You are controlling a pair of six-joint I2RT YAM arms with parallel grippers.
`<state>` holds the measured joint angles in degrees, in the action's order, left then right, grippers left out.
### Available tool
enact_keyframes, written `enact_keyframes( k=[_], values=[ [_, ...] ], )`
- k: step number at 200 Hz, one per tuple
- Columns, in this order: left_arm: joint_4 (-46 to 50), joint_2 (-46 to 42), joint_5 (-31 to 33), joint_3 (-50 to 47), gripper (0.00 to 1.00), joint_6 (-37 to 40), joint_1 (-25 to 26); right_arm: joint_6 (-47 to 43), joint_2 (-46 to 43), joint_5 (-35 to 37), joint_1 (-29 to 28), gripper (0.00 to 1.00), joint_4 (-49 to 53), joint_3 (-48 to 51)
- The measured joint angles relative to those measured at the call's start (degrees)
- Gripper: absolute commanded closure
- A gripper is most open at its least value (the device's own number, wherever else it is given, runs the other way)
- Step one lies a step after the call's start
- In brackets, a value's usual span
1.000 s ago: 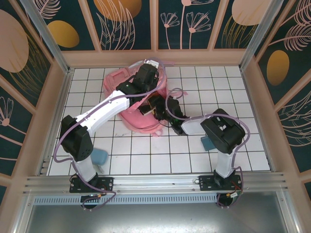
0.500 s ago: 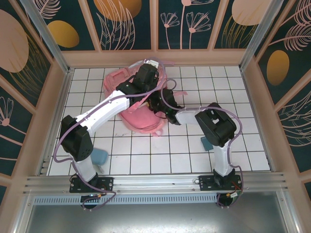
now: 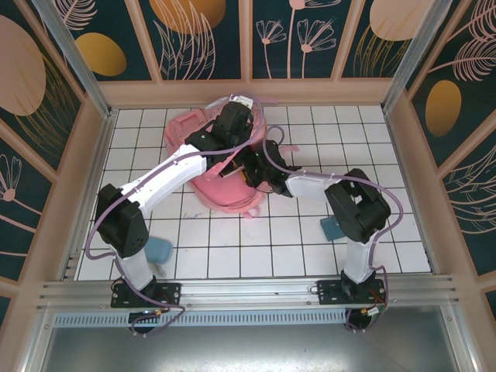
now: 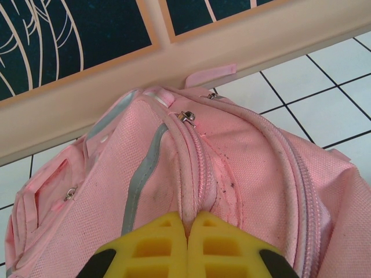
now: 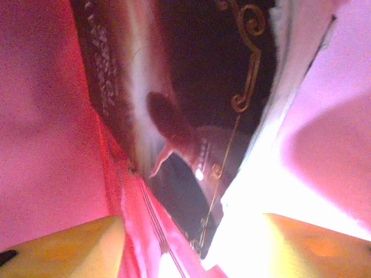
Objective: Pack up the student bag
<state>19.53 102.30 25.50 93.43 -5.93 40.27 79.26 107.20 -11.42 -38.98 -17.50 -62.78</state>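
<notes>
A: White-tiled table (image 3: 232, 240), floral walls. Both arms reach up to frame centre, where the student bag (image 3: 225, 198) lies, long axis slanting toward the upper left.
B: Left gripper (image 4: 188, 243) pinched tight on its zipper ridge! Right gripper (image 5: 191, 220) sits inside from the right, fingers apart, pink lining around.
A: Ahead, a dark cover (image 5: 197, 58), gold scrollwork, lettering unreadable.

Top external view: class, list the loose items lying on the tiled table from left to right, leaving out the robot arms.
small blue case → pink student bag → second blue item
</notes>
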Motion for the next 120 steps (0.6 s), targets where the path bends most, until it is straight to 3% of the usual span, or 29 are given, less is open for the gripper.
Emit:
enact_keyframes(
  k=[55, 95, 120],
  values=[
    [0.0, 0.0, -0.3, 0.0, 1.0, -0.4, 0.0, 0.3, 1.7, -1.6, 0.0, 0.61, 0.4, -0.5],
    [0.0, 0.0, -1.1, 0.0, 1.0, -0.4, 0.0, 0.0, 4.6, -1.8, 0.0, 0.84, 0.6, -2.1],
    [0.0, 0.0, -1.2, 0.0, 1.0, -0.4, 0.0, 0.2, 6.4, -2.0, 0.0, 0.87, 0.4, -4.3]
  ],
)
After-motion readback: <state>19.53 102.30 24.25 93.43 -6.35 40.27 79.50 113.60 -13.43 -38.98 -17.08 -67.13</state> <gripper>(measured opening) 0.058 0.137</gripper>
